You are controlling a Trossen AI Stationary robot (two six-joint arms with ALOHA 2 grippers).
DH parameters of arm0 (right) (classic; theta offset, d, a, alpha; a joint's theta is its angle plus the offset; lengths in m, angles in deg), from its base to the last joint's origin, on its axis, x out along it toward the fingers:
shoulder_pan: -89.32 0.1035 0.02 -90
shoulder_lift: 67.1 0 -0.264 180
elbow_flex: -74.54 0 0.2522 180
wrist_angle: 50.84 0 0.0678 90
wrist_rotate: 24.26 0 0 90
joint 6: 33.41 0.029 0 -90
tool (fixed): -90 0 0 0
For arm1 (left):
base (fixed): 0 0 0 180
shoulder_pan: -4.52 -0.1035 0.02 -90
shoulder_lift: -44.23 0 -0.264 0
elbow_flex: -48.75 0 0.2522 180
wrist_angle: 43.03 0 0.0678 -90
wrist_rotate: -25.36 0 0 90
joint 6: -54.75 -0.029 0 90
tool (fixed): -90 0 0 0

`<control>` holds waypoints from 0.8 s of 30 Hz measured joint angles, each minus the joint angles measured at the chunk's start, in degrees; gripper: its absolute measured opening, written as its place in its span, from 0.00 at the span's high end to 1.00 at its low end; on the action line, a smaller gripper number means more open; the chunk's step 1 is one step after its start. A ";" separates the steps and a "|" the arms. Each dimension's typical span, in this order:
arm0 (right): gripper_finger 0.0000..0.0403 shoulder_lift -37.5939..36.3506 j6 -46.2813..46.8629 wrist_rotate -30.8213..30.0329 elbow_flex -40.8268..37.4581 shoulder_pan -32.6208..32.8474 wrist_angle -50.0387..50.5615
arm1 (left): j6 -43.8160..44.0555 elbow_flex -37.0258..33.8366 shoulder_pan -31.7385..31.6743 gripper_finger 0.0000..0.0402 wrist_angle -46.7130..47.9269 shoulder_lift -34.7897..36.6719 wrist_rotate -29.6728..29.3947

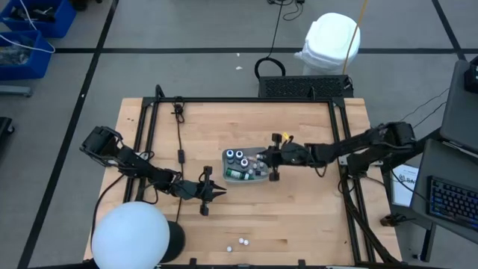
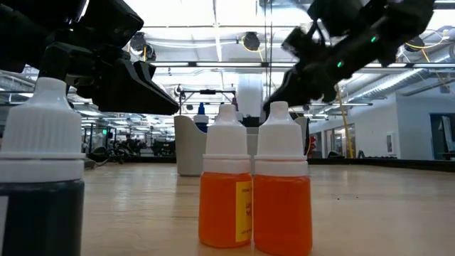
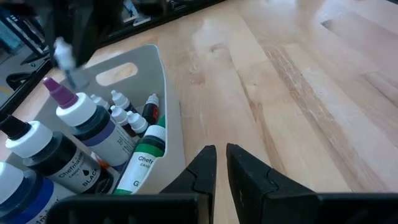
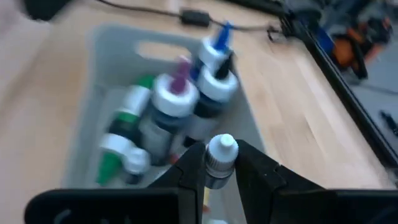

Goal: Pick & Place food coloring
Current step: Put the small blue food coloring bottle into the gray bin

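1. Food coloring bottle (image 4: pixel 221 155), a small white-capped one, sits between the fingers of the right gripper (image 4: pixel 219 167), which is clamped on its neck directly above the grey tray (image 4: pixel 112 43).
2. Doing this step well, as I judge it: lower the bottle into a free gap near the tray's closer end, keep it upright, and part the fingers only once its base rests, so it does not topple the neighbours.
3. The tray holds the rest of the collected bottles: three larger dark ones with white collars, one purple-tipped (image 4: pixel 175 93), one blue-tipped (image 4: pixel 214 65) and one black-tipped, plus a green-capped bottle (image 4: pixel 127 118) lying over and several tiny white-capped ones beside it.
4. In the high view the tray (image 1: pixel 226 158) lies near the table's middle, with the right gripper (image 1: pixel 270 159) over its edge.
5. Still to fetch: three small bottles (image 1: pixel 240 242) near the front edge of the table (image 1: pixel 299 217); two orange ones (image 2: pixel 252 185) stand touching in the low view.
6. The left gripper (image 3: pixel 221 163) waits beside the tray, fingers nearly together, holding nothing.
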 joint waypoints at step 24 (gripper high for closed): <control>0.85 6.47 2.46 6.27 1.55 -4.99 -3.08 | 3.33 0.00 -5.54 0.88 1.83 0.00 1.64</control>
